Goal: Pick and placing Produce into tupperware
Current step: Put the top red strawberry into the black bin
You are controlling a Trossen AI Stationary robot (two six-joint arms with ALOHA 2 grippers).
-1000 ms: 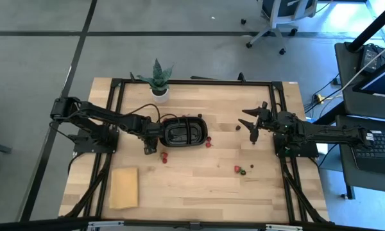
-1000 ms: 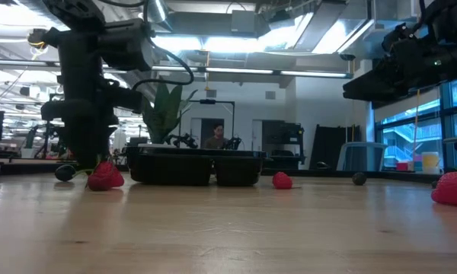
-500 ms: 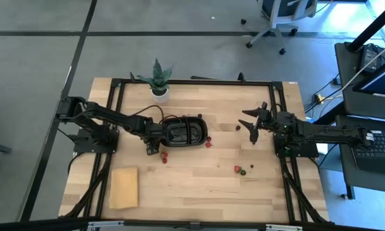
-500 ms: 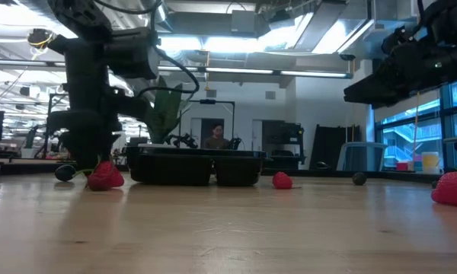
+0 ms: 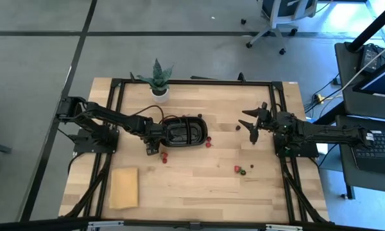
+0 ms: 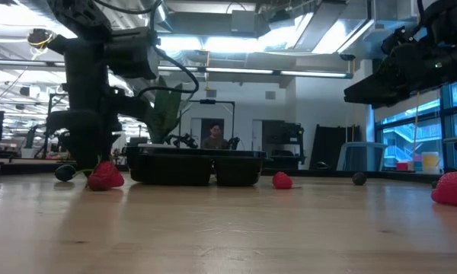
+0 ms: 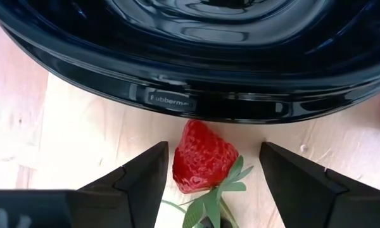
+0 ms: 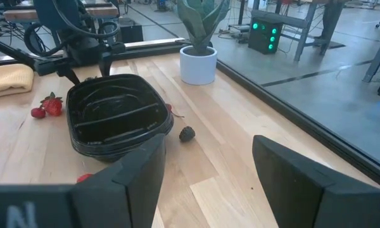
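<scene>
Between the left tool's [image 7: 206,174] spread fingers lies a strawberry [image 7: 201,157].

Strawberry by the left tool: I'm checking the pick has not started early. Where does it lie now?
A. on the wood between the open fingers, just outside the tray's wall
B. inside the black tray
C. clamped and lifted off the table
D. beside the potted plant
A: the left wrist view shows the strawberry lying on the wood between the left tool's open fingers, just outside the black tray's wall.
</scene>
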